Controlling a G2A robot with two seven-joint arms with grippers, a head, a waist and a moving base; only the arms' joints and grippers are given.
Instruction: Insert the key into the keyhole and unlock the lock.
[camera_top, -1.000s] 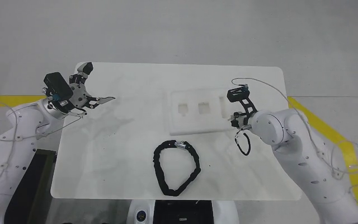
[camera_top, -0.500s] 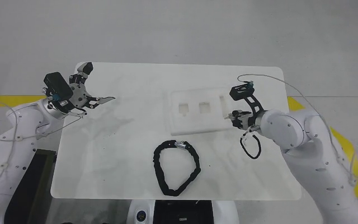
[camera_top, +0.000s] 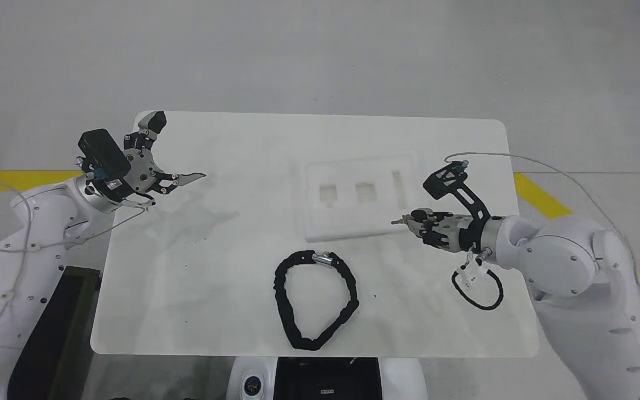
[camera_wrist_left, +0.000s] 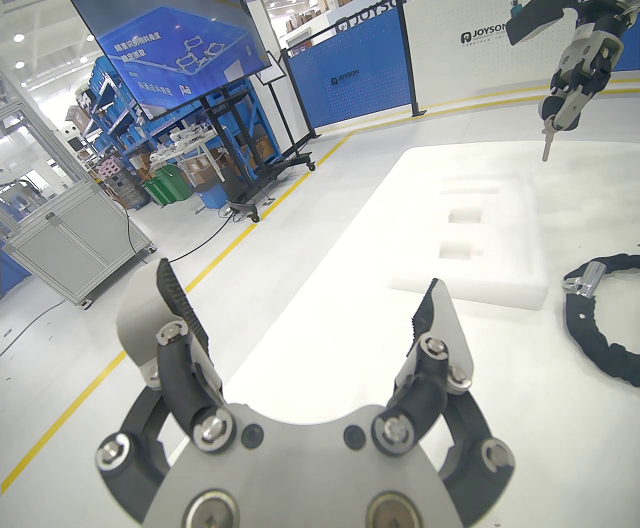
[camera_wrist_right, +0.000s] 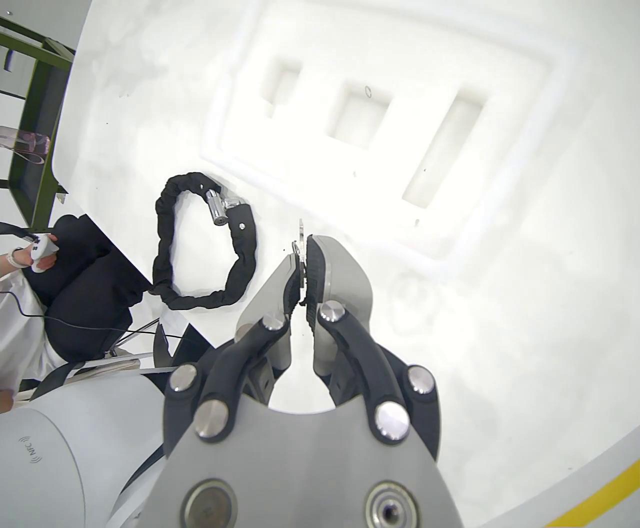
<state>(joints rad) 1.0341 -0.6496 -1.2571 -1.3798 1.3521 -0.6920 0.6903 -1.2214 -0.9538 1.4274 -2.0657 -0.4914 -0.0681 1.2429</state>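
Presently right gripper (camera_wrist_right: 301, 257) grasps key (camera_wrist_right: 301, 232) near tray (camera_top: 350, 229) edge; left gripper (camera_wrist_left: 300, 280) open above table's left side.

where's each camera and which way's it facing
Top view: above the arms, looking down at the white table; left gripper, right gripper show.
Left wrist view: behind open left gripper, facing across white foam tray.
Right wrist view: behind right gripper shut on small metal key, facing down.
All share tray and black sleeved chain lock.

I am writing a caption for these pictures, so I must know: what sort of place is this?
Probably a factory hall or industrial robot workshop: racks of blue crates, a big screen on a wheeled stand, and blue partition panels stand behind the white table.
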